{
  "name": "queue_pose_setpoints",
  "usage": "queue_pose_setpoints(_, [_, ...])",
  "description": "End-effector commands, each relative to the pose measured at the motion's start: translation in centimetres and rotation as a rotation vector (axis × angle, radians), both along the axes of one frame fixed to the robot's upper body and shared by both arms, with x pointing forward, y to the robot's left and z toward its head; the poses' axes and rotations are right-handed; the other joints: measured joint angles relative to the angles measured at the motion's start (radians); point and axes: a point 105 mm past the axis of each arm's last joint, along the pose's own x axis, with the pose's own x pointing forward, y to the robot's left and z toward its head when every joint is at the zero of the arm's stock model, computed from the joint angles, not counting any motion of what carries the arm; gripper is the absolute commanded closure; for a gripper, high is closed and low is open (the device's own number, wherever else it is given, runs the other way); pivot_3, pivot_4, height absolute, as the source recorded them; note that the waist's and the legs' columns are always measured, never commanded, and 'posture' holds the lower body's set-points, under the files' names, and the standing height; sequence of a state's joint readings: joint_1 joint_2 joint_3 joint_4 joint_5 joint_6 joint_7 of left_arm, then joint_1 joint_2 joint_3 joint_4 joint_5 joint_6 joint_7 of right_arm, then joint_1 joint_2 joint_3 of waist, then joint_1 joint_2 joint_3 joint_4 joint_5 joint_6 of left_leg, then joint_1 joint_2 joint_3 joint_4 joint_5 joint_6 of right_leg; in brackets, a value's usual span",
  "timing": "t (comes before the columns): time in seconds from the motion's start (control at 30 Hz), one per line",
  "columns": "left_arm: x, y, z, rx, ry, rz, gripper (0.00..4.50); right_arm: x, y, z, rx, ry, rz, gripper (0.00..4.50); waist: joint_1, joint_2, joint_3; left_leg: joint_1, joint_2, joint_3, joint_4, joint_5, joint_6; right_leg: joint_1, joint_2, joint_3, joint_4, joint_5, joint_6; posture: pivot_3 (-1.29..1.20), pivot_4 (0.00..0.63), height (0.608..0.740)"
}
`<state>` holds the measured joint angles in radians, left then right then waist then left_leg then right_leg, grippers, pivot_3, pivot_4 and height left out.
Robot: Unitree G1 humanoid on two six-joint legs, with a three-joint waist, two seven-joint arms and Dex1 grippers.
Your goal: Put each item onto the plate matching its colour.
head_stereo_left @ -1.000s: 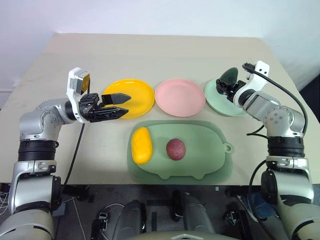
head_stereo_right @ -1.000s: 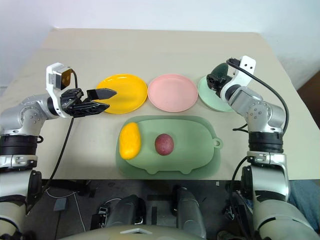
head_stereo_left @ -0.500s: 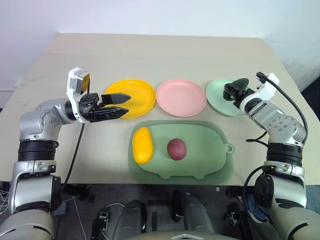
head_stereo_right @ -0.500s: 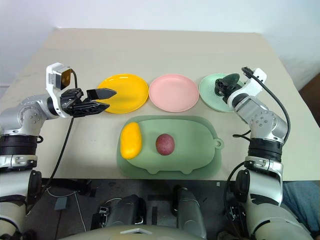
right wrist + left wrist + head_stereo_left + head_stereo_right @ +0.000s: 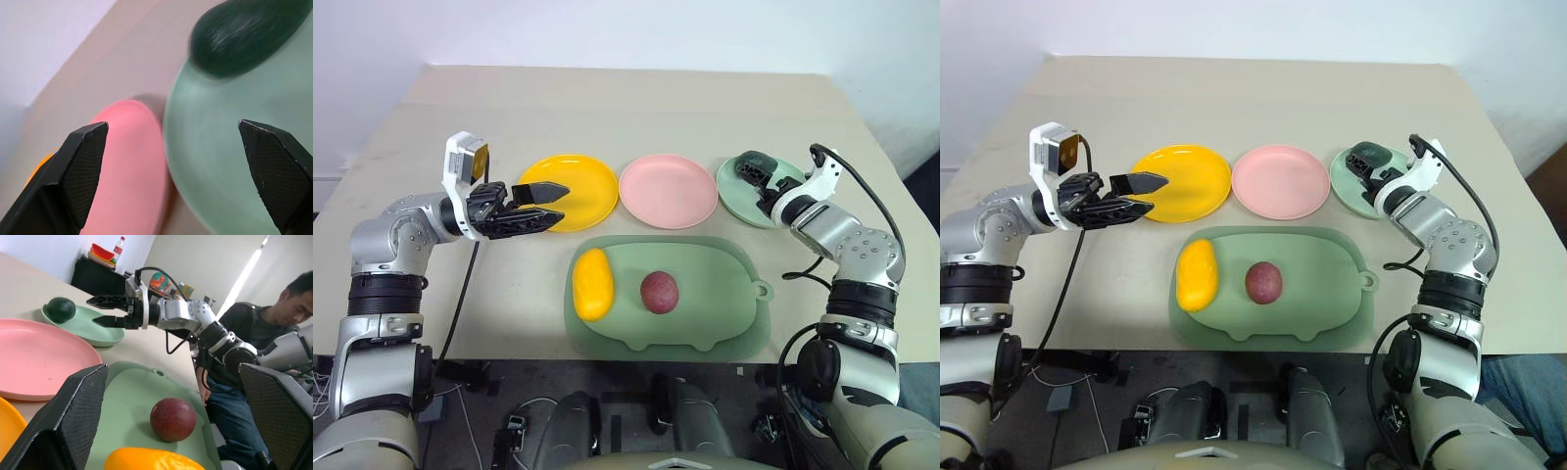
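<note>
Table (image 5: 636,108), items as they stand. Avocado (image 5: 1368,155): on the mint green plate (image 5: 1349,186), far right, free of any grip. Right gripper (image 5: 105,311): fingers spread, empty, just beside the avocado (near side). Mango (image 5: 591,283) and maroon fruit (image 5: 658,292): apart on the sage tray (image 5: 715,294), near edge. Yellow plate (image 5: 582,191) and pink plate (image 5: 668,190): bare. Left gripper (image 5: 546,206): released, hovering at the yellow plate's left rim. A person (image 5: 259,328) sits beyond.
</note>
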<state>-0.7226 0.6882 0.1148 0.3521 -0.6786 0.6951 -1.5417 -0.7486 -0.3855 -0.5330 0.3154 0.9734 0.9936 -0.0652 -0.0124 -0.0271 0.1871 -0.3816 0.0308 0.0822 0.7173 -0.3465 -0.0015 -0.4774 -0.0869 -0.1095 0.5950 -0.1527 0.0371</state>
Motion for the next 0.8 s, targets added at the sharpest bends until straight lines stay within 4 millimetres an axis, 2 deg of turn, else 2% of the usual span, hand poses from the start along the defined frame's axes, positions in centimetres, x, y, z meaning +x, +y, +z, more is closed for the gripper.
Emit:
queue_pose_setpoints(0.03, [-0.1,0.1,1.7,-0.013,-0.057,-0.006,0.0,-0.9,-0.1,3.1,-0.024,-0.064,0.059,0.03,0.0,0.0,0.0,0.0,0.0,0.0,0.0,0.0,0.0,0.0,0.0,0.0,0.0,0.0,0.0,0.0,0.15,0.74])
queue_pose_setpoints(0.2, [0.0,-0.1,1.6,-0.017,-0.054,-0.01,0.0,-2.2,1.1,4.0,0.027,-0.082,0.201,0.03,0.0,0.0,0.0,0.001,0.0,0.0,0.0,0.0,0.001,0.001,0.0,0.0,0.0,0.0,0.0,0.0,0.15,0.74])
queue_pose_setpoints(0.57, [0.0,0.0,1.8,-0.016,-0.062,-0.007,0.0,-6.6,4.9,1.3,0.003,-0.011,0.497,0.03,0.001,0.0,0.0,0.002,0.0,0.0,0.0,-0.002,0.004,0.001,0.0,0.0,0.0,0.0,0.0,0.0,0.15,0.74])
queue_pose_setpoints(0.8, [0.0,0.1,1.8,-0.015,-0.059,-0.004,0.0,-8.8,6.7,1.4,-0.02,-0.004,0.652,0.03,0.002,0.0,0.0,0.002,0.0,0.0,-0.001,-0.003,0.005,0.002,0.0,0.001,0.0,0.0,0.0,0.0,0.15,0.74])
